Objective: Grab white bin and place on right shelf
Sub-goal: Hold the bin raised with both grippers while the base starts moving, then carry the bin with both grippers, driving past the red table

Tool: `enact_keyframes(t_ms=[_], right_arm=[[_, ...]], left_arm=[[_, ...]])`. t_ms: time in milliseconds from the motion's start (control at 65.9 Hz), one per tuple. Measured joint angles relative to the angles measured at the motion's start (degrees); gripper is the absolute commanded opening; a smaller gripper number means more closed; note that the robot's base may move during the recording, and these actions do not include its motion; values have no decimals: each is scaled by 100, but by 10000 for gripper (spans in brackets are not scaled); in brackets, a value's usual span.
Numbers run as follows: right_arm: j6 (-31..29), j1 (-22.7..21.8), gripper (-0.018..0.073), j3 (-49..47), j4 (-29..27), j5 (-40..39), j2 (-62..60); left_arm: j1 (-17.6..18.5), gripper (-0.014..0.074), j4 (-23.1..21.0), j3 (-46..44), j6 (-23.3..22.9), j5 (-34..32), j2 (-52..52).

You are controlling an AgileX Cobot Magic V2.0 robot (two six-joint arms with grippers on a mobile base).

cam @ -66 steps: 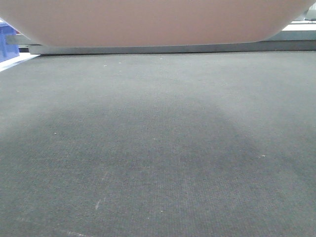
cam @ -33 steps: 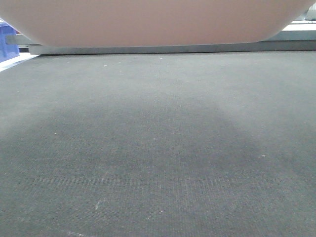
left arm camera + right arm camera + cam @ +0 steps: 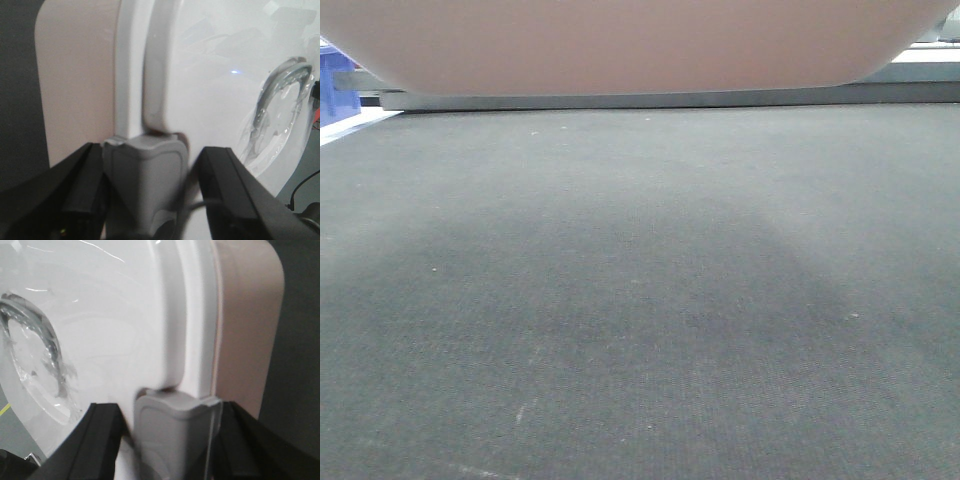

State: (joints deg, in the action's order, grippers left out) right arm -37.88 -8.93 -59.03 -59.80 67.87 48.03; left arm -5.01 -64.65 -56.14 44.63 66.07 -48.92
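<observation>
Front view: white bin (image 3: pixel 620 45) fills the 12 o'clock band, its rounded underside hanging clear of the dark grey tabletop (image 3: pixel 640 420). A broad soft shadow lies beneath it. Blue crate (image 3: pixel 334 85) at 10 o'clock. Grey rail (image 3: pixel 670 98) runs across behind the bin; cannot tell if it belongs to the right shelf, which is otherwise not in view.

Left wrist view: left claw (image 3: pixel 152 152) straddles the grey latch (image 3: pixel 145 175) at the end of the glossy lid (image 3: pixel 210 75). One black finger (image 3: pixel 80 190) sits at 8 o'clock, the other at 4 o'clock. It looks closed on the latch and bearing the bin.

Right wrist view: right claw (image 3: pixel 170 410) does the same on the opposite latch (image 3: pixel 175 430), jaws flanking it close and apparently gripping.

Judgement: carry phase, with placing on the shelf not yet done.

Risks:
- The hold is only on the two latches. If one flips or slips, that end drops.
- Uneven arm travel would tilt or twist the bin and strain the clips.
- The bin blocks the forward view, so its bottom edge could catch the shelf rail on approach.
</observation>
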Motion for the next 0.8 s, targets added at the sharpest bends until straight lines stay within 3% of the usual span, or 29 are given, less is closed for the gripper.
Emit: enact_keyframes(t_ms=[805], right_arm=[[0,0,307,0,0,0,0]], left_arm=[[0,206,0,0,0,10,0]])
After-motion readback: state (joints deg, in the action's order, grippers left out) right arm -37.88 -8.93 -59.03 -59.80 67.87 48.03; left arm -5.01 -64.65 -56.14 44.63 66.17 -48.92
